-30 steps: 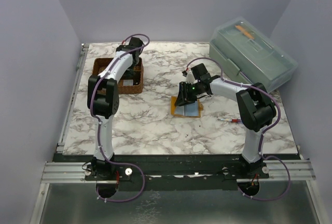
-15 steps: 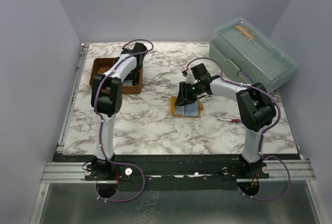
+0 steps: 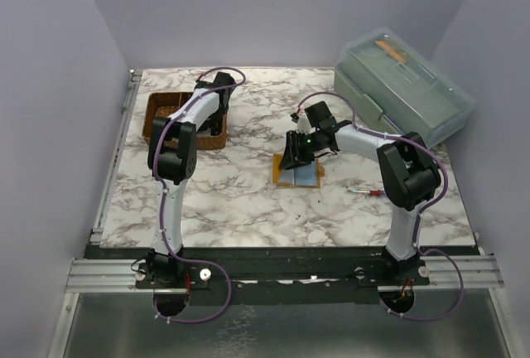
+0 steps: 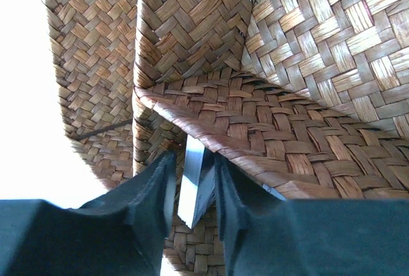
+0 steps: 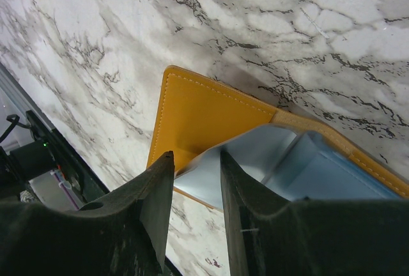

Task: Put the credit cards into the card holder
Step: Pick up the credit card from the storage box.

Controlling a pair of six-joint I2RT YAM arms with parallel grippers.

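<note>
The card holder (image 3: 286, 177) lies open on the marble, orange-tan outside (image 5: 198, 110) with a pale blue inner layer (image 5: 255, 154) that bows upward. My right gripper (image 3: 291, 157) is down on its far-left part. Its jaws (image 5: 195, 158) are open, and the blue layer's edge runs across the gap. My left gripper (image 3: 219, 84) reaches into the front right of the woven basket (image 3: 166, 105). A white-grey credit card (image 4: 190, 180) stands on edge there against the divider (image 4: 268, 129). The left gripper (image 4: 193, 161) is open around that card, with basket showing between the card and the left finger.
A translucent lidded box (image 3: 406, 93) sits at the back right with an orange item (image 3: 389, 50) inside. A small red-tipped object (image 3: 368, 193) lies on the marble right of the wallet. Purple walls close in the table on three sides.
The left arm's elbow has swung toward the back and right, and its gripper has turned slightly over the basket. The right arm and the wallet have not moved.
</note>
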